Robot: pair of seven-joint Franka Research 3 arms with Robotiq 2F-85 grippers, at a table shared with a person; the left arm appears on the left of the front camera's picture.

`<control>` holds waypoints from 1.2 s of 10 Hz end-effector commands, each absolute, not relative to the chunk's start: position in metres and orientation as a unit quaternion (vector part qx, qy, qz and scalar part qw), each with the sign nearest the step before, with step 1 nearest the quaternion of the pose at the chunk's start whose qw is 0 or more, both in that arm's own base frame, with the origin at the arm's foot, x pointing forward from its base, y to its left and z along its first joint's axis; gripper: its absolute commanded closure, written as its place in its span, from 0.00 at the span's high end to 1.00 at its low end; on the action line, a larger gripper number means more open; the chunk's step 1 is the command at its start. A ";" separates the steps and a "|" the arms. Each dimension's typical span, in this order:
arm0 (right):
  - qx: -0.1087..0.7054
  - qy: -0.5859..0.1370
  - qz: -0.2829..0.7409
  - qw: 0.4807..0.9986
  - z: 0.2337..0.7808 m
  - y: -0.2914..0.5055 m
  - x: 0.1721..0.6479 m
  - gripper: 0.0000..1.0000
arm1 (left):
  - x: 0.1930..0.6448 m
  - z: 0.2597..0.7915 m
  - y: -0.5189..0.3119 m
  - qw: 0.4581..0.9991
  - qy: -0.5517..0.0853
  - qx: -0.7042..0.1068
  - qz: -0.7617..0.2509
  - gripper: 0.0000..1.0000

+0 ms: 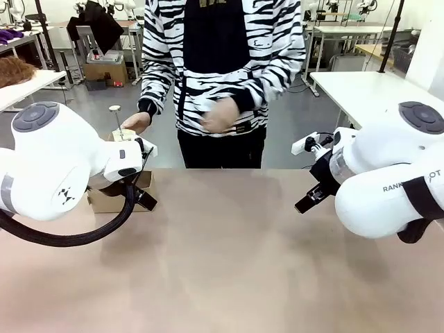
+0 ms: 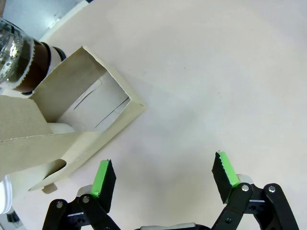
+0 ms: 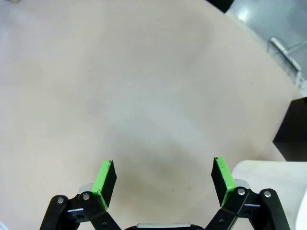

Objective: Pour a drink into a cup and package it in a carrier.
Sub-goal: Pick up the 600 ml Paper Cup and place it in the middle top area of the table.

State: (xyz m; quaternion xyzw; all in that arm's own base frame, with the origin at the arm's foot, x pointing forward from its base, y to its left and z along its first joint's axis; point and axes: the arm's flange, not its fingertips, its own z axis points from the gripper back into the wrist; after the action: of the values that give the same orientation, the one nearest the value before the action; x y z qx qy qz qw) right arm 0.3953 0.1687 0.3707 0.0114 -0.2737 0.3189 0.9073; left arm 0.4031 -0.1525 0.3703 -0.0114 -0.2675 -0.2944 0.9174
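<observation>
Cardboard carrier [image 2: 24, 120] and jug [image 2: 12, 43] of drink [image 2: 41, 60] stand at the table's [image 2: 216, 72] far left edge, just ahead of my spread left end effector [image 2: 164, 165], well apart from my spread right end effector [image 3: 163, 166].

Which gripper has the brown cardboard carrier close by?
The left gripper: the brown cardboard carrier lies beside its open jaws; the right gripper hangs over beige tabletop.

"RANK", partly hidden, on right arm [image 1: 378, 202]

left claw [image 2: 163, 159] wide apart, empty; right claw [image 3: 162, 162] wide apart, empty
</observation>
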 end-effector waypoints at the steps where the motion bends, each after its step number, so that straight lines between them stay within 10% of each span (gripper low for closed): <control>1: 0.011 -0.274 0.319 0.907 0.371 0.169 0.395 1.00 | 0.403 0.370 -0.152 0.917 -0.268 -0.012 -0.294 1.00; 8: 0.107 -0.329 0.365 0.864 0.554 0.069 0.416 1.00 | 0.403 0.370 -0.152 0.917 -0.268 -0.012 -0.294 1.00; 12: 0.244 -0.424 0.447 0.749 0.533 -0.082 0.421 1.00 | 0.403 0.370 -0.152 0.917 -0.268 -0.012 -0.294 1.00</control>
State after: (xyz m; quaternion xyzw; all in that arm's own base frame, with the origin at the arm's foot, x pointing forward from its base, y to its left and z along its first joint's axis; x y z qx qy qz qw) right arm 0.4061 -0.0598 0.5469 0.1899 -0.4182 0.4095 0.7883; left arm 0.4032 -0.1526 0.3703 -0.0109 -0.2674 -0.2945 0.9174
